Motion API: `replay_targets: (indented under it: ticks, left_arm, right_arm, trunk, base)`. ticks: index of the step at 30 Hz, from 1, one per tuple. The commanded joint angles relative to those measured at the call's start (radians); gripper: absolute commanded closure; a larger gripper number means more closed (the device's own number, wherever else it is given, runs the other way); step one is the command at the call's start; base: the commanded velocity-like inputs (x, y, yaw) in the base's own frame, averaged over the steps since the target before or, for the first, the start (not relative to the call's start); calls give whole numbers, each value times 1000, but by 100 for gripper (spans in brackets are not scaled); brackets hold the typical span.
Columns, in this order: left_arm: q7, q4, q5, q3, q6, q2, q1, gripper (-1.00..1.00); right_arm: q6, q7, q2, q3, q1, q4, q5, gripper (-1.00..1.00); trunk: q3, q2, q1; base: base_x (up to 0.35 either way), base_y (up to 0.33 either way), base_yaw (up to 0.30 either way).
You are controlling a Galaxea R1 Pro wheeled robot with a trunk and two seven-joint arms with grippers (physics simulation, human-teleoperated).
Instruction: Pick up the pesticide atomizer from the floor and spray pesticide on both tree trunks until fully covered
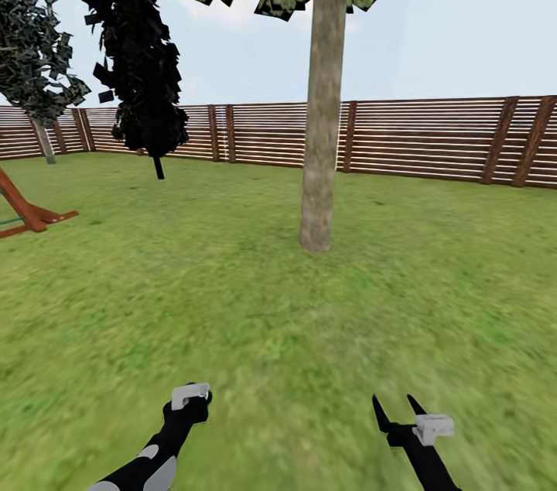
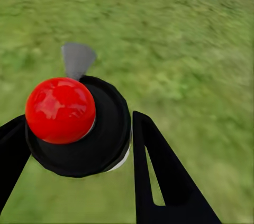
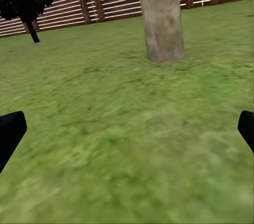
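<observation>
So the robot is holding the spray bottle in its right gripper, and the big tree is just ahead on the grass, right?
Not quite. The bottle is in the left gripper, not the right: the left wrist view shows the pesticide atomizer between its fingers. The right gripper is open with nothing in it, as the head view shows. The rest is right: the tree trunk stands just ahead on the grass.

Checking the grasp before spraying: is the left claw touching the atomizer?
Touching. In the left wrist view, the left claw has its fingers pressed against both sides of the pesticide atomizer.
</observation>
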Motion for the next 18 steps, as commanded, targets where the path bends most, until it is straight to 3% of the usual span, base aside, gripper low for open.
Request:
replay_targets:
  ticks: [1, 14, 18]
  left_arm:
    - [0, 0, 0, 0, 0, 0, 0, 100]
    - [0, 0, 0, 0, 0, 0, 1, 100]
    - [0, 0, 0, 0, 0, 0, 1, 100]
  right_arm:
    - [0, 0, 0, 0, 0, 0, 0, -100]
    - [2, 1, -3, -3, 0, -1, -7, -100]
    - [2, 1, -3, -3, 0, -1, -7, -100]
  trunk:
    - [0, 0, 0]
    - [0, 0, 0]
    - [1, 0, 0]
  base:
    - [339, 0, 0]
    - [338, 0, -4]
    - [338, 0, -196]
